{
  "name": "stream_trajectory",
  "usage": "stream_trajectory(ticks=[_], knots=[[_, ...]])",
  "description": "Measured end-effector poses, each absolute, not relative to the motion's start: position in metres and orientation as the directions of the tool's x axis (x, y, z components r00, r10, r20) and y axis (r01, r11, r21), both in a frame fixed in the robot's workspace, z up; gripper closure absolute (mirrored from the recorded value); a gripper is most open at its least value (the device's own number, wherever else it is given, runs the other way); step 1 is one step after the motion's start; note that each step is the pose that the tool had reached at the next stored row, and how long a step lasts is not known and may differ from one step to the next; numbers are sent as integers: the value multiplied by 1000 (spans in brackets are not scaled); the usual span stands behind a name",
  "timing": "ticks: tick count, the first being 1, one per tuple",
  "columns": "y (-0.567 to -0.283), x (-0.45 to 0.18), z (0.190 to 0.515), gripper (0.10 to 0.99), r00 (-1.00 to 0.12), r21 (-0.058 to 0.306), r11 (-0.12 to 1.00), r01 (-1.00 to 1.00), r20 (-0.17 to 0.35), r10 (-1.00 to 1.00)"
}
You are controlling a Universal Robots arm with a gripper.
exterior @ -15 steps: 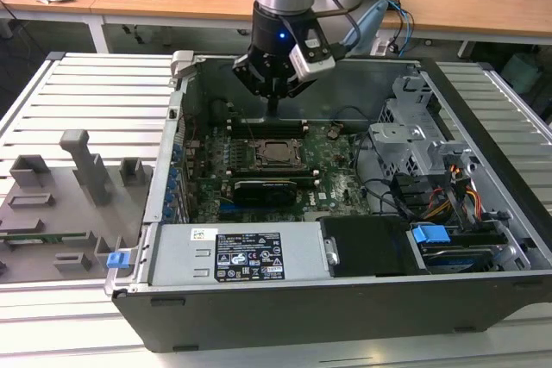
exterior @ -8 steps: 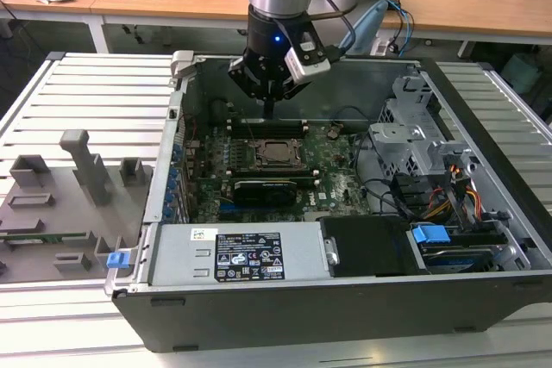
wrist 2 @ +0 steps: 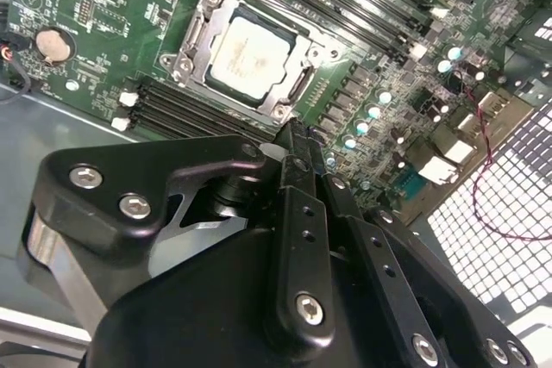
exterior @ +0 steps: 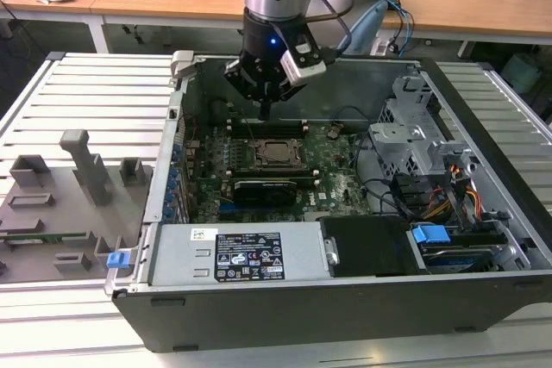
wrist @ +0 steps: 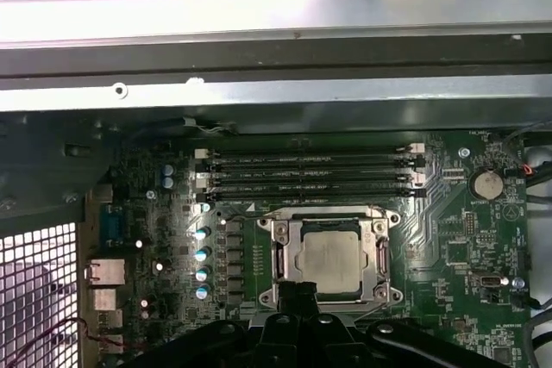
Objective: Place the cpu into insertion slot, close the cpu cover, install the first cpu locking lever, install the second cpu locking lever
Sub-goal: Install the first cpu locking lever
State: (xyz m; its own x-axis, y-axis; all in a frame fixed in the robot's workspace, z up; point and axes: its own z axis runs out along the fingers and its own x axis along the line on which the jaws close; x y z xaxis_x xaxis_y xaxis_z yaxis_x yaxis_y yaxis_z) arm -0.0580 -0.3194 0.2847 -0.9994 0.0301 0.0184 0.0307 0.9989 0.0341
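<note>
The cpu (exterior: 274, 151) lies silvery side up in the insertion slot (exterior: 260, 158) on the green motherboard, in both wrist views too (wrist 2: 250, 56) (wrist: 332, 260). The cpu cover (wrist 2: 200, 34) (wrist: 281, 256), a metal frame, lies flat around the chip and hides most of the slot. My gripper (exterior: 265, 113) hangs just above the board, over the memory slots beside the socket's far edge in the exterior view. Its fingers are shut together with nothing seen between them, the tip (wrist 2: 291, 134) (wrist: 297, 292) close to the socket's edge.
Long black memory slots (wrist: 310, 174) run beside the socket. A black expansion card (exterior: 272, 187) stands on its near side. The case wall (exterior: 345, 75), drive cage (exterior: 414, 140), cables (exterior: 431, 200) and power supply (exterior: 241, 256) ring the board. A grey fixture plate (exterior: 69, 187) lies outside at the exterior view's left.
</note>
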Motion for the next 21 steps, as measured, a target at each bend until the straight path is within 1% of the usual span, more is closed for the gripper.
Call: stream_trajectory(ticks=[13, 18, 21], knots=[[-319, -89, 273, 976, -1000, 35, 999, 3, 11, 2], [-314, -98, 267, 976, -1000, 35, 999, -12, 9, -12], [-306, -103, 262, 976, -1000, 37, 999, -23, 9, -23]])
